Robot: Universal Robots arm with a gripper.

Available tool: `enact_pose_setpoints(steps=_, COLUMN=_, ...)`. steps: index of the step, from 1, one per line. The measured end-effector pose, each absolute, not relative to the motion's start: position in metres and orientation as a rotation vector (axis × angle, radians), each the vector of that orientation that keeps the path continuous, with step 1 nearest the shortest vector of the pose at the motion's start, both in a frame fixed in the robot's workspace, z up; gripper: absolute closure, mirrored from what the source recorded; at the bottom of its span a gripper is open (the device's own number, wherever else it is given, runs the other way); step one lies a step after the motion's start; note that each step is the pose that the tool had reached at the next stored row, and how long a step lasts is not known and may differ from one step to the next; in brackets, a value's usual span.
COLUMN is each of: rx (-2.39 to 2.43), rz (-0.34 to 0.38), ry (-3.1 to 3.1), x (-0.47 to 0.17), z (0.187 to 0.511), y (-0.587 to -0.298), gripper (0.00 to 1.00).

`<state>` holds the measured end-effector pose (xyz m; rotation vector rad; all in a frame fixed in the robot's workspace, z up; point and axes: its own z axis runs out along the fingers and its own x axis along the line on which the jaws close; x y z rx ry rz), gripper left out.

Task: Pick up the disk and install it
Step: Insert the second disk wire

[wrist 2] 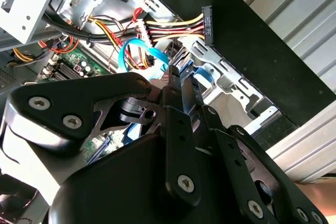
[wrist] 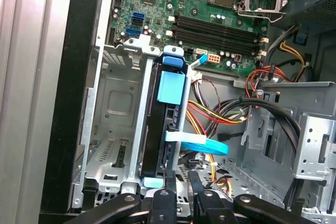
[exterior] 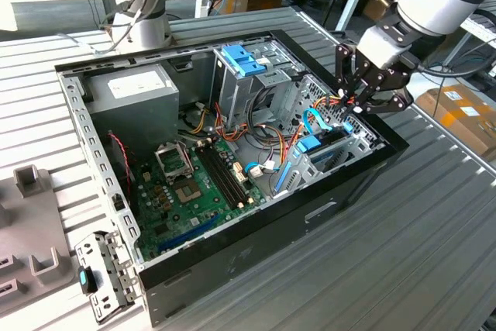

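Note:
The disk (wrist: 167, 124), a dark drive with a light-blue carrier rail, stands on edge inside the grey metal drive cage (wrist: 113, 103) at the open computer case's edge. In the exterior view the disk (exterior: 308, 145) sits in the cage near the case's right-hand wall. My gripper (exterior: 355, 102) hovers just above that cage. In both wrist views its black fingers (wrist: 170, 182) are close together with nothing between them, above the near end of the disk. The gripper (wrist 2: 179, 80) points down at the cables and the cage.
The case (exterior: 256, 246) lies open on a slatted table. Inside are the motherboard (exterior: 194, 184), a power supply (exterior: 132, 91), a tall cage with a blue bracket (exterior: 242, 58) and loose cables (wrist: 236, 111). Grey fixtures (exterior: 31, 261) lie at the exterior view's left, a cardboard box (exterior: 461, 110) at its right.

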<state>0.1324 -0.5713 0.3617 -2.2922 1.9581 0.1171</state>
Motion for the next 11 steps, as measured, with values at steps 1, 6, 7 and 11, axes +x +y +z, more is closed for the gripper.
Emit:
enact_pose_setpoints(steps=1, rx=-2.293, rz=0.117, ry=1.957, x=0.1335, z=0.3617, y=-0.5712, gripper=0.76)
enact_pose_setpoints(steps=6, rx=-2.303, rz=0.118, ry=1.946, x=0.1399, z=0.3618, y=-0.5708, gripper=0.76)
enact_pose_setpoints(steps=7, rx=-2.308, rz=0.119, ry=1.941, x=0.1403, z=0.3617, y=-0.5706, gripper=0.76)
enact_pose_setpoints(steps=11, rx=-2.318, rz=0.12, ry=1.929, x=0.1406, z=0.3676, y=-0.5706, gripper=0.76)
